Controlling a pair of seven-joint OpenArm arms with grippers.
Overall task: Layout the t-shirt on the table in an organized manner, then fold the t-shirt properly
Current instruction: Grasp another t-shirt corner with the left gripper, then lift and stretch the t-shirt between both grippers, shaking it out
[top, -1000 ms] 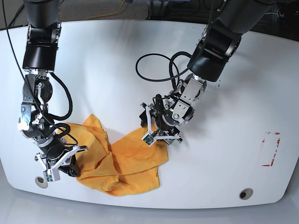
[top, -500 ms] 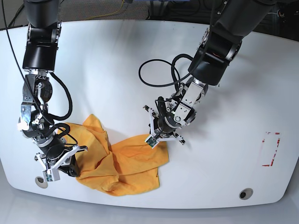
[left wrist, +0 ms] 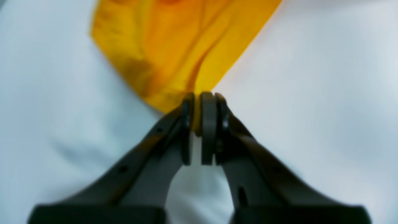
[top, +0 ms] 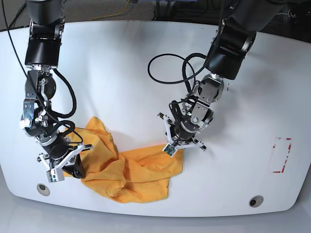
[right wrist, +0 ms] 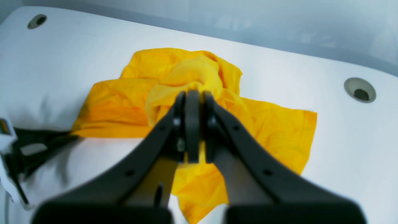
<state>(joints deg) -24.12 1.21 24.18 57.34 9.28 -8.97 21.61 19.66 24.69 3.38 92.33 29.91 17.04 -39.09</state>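
T-shirt (top: 127, 174) bunched at near-left of bench (top: 121, 68) (layout step, nothing flat yet). Left tool (left wrist: 199, 118) pinched on hem corner, right tool (right wrist: 192, 124) pinched on crumpled fold. Next: pull apart, spread flat.

We count one t-shirt (top: 131, 174), one table (top: 121, 63), two arms with two grippers: left (top: 177, 145), right (top: 65, 167). Two grommets (top: 256, 201) (top: 43, 189), one red tape outline (top: 282, 155), one looped black cable (top: 170, 73).
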